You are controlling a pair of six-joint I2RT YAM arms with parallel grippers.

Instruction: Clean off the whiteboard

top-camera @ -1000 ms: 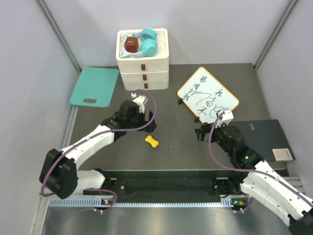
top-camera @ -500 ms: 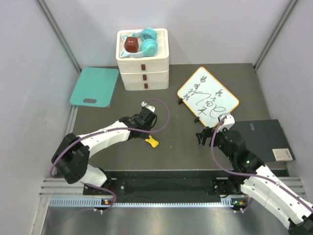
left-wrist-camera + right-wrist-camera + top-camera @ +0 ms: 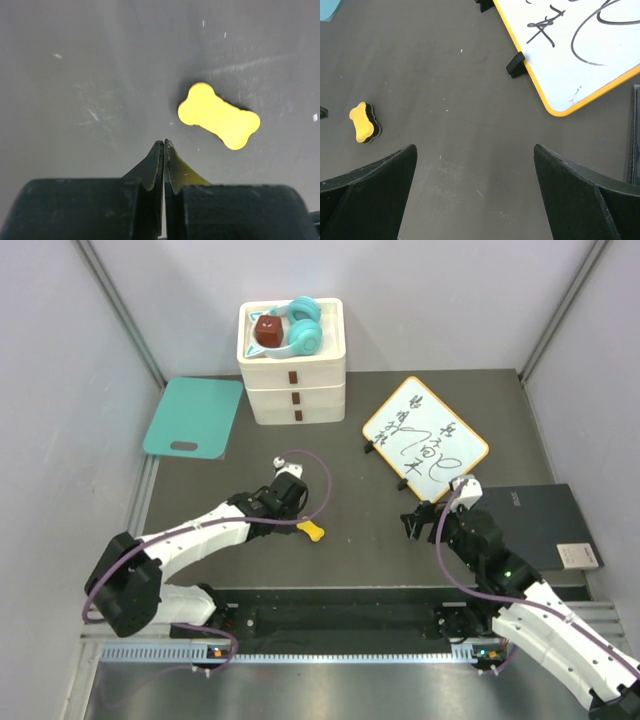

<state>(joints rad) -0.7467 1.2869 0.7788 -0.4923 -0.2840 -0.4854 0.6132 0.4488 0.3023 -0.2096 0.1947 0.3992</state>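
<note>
Yellow bone-shaped eraser [image 3: 219, 116] lies just ahead-right of the left gripper [image 3: 164, 150], jaws clenched on nothing; advise reopening and straddling it squarely. Scribbled whiteboard [image 3: 580, 45] sits ahead-right of the right gripper [image 3: 475, 150], jaws spread.

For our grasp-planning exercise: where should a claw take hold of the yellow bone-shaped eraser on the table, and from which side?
Probably grip the eraser at its narrow waist from straight above. It lies flat, its lobes wider than the middle, so a claw closing across the waist should seat between them. The left claw, nearest, is shut and must open first.
</note>
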